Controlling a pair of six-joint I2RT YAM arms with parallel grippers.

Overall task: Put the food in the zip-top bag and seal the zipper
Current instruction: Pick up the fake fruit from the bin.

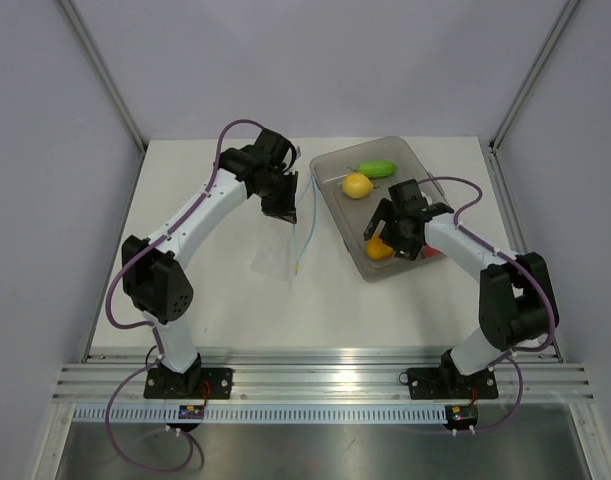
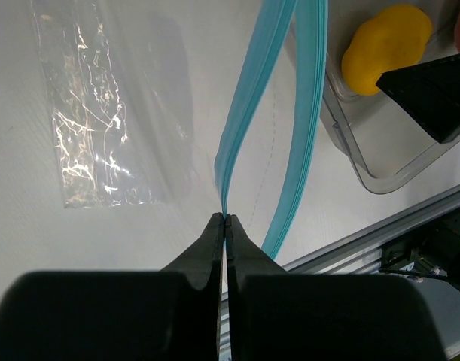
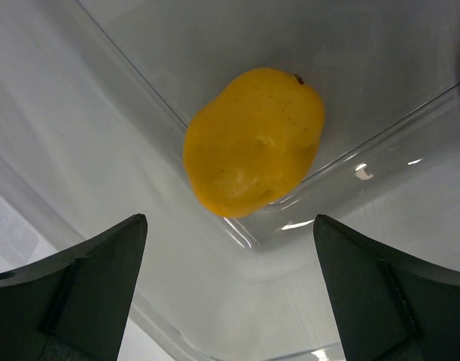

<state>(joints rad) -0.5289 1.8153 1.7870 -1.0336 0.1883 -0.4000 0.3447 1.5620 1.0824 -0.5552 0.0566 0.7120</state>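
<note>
Black fingertips of the left gripper (image 2: 226,219) fill the bottom of its wrist view, pressed together and pinching one strip of the light blue zipper (image 2: 241,113). The zipper's 2 strips stand apart beyond the pinch. The clear bag (image 2: 90,128) spreads crinkled on the white table (image 1: 215,300), left of the grey tray (image 1: 328,200), with the zipper just beside the tray's left wall. All 4 food pieces are in the tray. The right gripper (image 3: 230,218) hangs over the tray's near left corner with its jaws spread wide, gripping nothing. The orange piece (image 3: 252,143) lies below it against the corner walls. At the tray's far end the yellow piece (image 1: 357,185) sits just beside the green piece (image 1: 377,169). The red-pink piece (image 1: 432,253) is mostly hidden behind the right arm. Left of the tray, the tabletop runs on under the left arm from the bag to the side wall (image 1: 55,180). Nearer than the tray, the table ends at a metal rail (image 1: 325,378).
</note>
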